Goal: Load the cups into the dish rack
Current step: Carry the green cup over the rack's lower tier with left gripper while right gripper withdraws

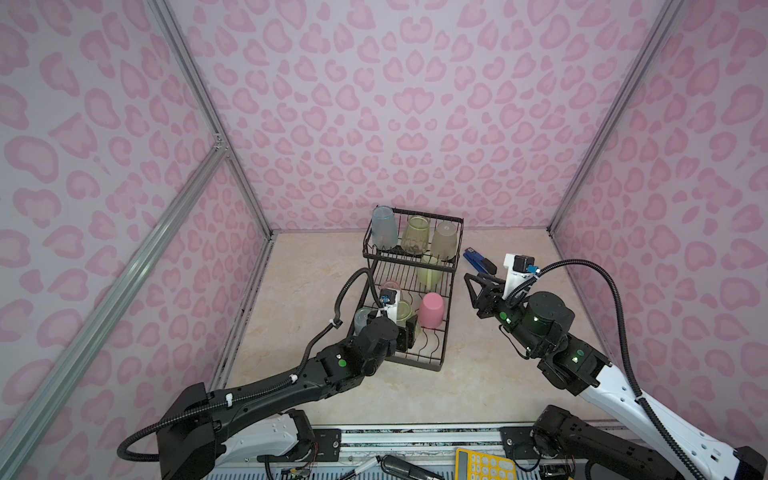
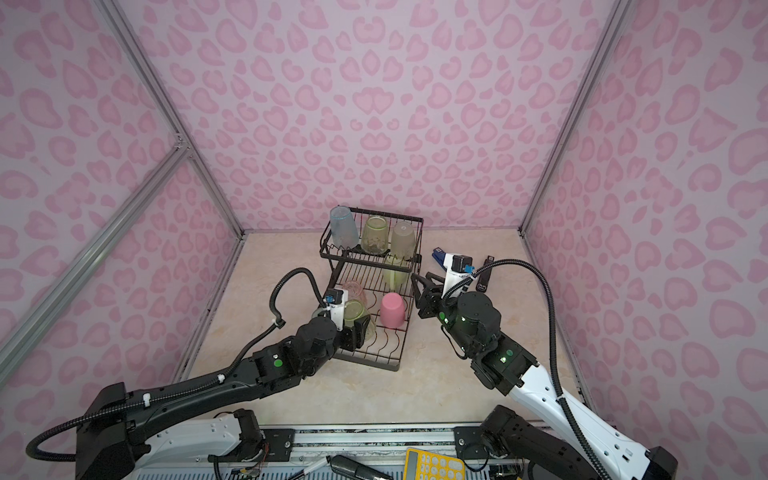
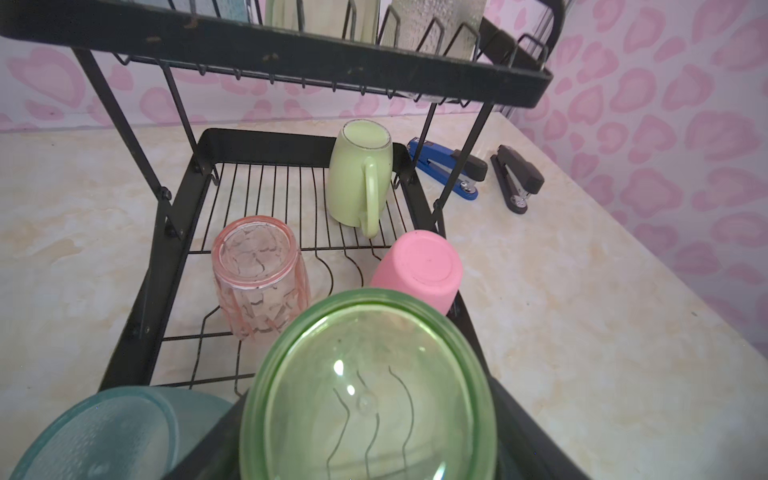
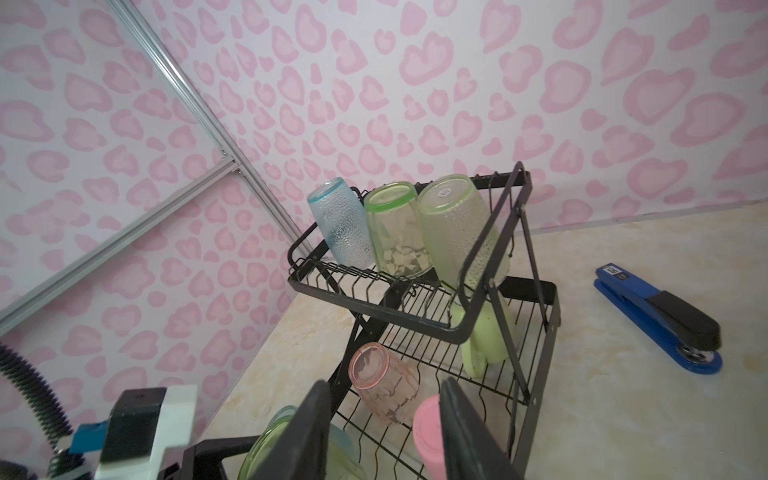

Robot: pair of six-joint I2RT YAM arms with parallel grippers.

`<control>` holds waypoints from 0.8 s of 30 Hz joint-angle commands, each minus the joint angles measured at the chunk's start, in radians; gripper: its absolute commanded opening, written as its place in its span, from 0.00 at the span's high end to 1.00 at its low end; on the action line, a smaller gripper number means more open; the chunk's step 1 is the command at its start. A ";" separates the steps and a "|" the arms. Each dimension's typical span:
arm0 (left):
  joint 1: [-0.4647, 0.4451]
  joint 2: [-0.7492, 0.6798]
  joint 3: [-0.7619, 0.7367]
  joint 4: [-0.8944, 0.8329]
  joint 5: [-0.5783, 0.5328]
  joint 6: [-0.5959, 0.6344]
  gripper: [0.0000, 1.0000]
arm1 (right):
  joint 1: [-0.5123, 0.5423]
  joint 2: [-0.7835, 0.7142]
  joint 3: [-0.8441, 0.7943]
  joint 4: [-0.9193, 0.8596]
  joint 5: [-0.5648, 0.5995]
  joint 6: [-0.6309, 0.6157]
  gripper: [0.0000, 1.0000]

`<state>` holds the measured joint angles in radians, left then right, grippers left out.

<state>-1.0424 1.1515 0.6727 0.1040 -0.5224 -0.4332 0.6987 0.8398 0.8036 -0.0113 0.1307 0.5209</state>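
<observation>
Near the end of the task, by the look of it. In the middle of the table top [image 1: 316, 291], the dish rack [image 3: 332, 62] — black wire, a raised basket at the far end and a long tray below. No loose cup anywhere around it, only a blue stapler [image 1: 478, 261] and a black stapler [image 2: 484, 277] to the right.

Over the near end of the tray, the left gripper [image 1: 407, 330], clasped from both sides around an upside-down green cup [image 3: 365, 386], jaws fairly wide because of the cup's width. Contact with the wavy dividers underneath: impossible to tell. Beside the right side of the rack, the right gripper [image 4: 384, 382], jaws partly apart, nothing between them, touching no cup.

In the raised basket, three cups upside down in a row: a blue cup [image 1: 384, 227], a second green cup [image 1: 415, 234], a beige cup [image 1: 444, 240]. On the tray, a pale-green mug [image 3: 359, 178], a translucent pink cup [image 3: 257, 274] and a solid pink cup [image 3: 415, 266]. Just beside the held cup, at the left edge of the tray, a blue-grey cup [image 3: 104, 432] — hard to say if fully inside.

Left to do, probably: setting the held cup down and letting go.
</observation>
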 commanded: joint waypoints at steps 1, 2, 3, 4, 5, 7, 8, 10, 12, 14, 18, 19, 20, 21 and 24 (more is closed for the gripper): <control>-0.017 0.027 -0.032 0.153 -0.114 0.040 0.34 | -0.014 0.001 -0.014 -0.019 -0.002 0.028 0.58; -0.021 0.037 -0.039 0.169 -0.127 0.043 0.34 | -0.016 0.001 -0.016 -0.021 -0.003 0.030 0.58; -0.026 0.049 -0.043 0.181 -0.136 0.047 0.34 | -0.016 0.001 -0.015 -0.023 -0.007 0.032 0.58; -0.030 0.058 -0.049 0.192 -0.147 0.049 0.34 | -0.019 0.000 -0.015 -0.025 -0.007 0.032 0.58; -0.034 0.070 -0.054 0.208 -0.158 0.054 0.34 | -0.019 -0.001 -0.017 -0.028 -0.007 0.032 0.58; -0.039 0.089 -0.067 0.242 -0.168 0.060 0.34 | -0.021 -0.006 -0.017 -0.039 -0.006 0.032 0.58; -0.040 0.099 -0.068 0.255 -0.172 0.062 0.33 | -0.021 -0.009 -0.018 -0.041 -0.004 0.031 0.58; -0.042 0.126 -0.071 0.277 -0.178 0.069 0.34 | -0.022 -0.015 -0.023 -0.049 0.002 0.031 0.58; -0.045 0.154 -0.073 0.301 -0.186 0.072 0.33 | -0.023 -0.022 -0.030 -0.052 0.003 0.031 0.58; -0.051 0.178 -0.075 0.318 -0.197 0.071 0.33 | -0.027 -0.028 -0.039 -0.053 0.003 0.036 0.58; -0.058 0.225 -0.078 0.351 -0.215 0.073 0.33 | -0.031 -0.041 -0.051 -0.054 0.004 0.034 0.58; -0.059 0.235 -0.079 0.359 -0.218 0.073 0.33 | -0.030 -0.044 -0.054 -0.055 0.004 0.034 0.58; -0.062 0.250 -0.081 0.370 -0.224 0.074 0.33 | -0.032 -0.049 -0.058 -0.054 0.004 0.032 0.58; -0.063 0.262 -0.082 0.379 -0.230 0.074 0.33 | -0.034 -0.052 -0.062 -0.054 0.004 0.031 0.58; -0.064 0.298 -0.087 0.400 -0.241 0.070 0.33 | -0.038 -0.060 -0.070 -0.053 0.005 0.032 0.58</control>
<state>-1.1065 1.4269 0.5926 0.4278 -0.7258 -0.3637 0.6640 0.7849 0.7429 -0.0582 0.1307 0.5568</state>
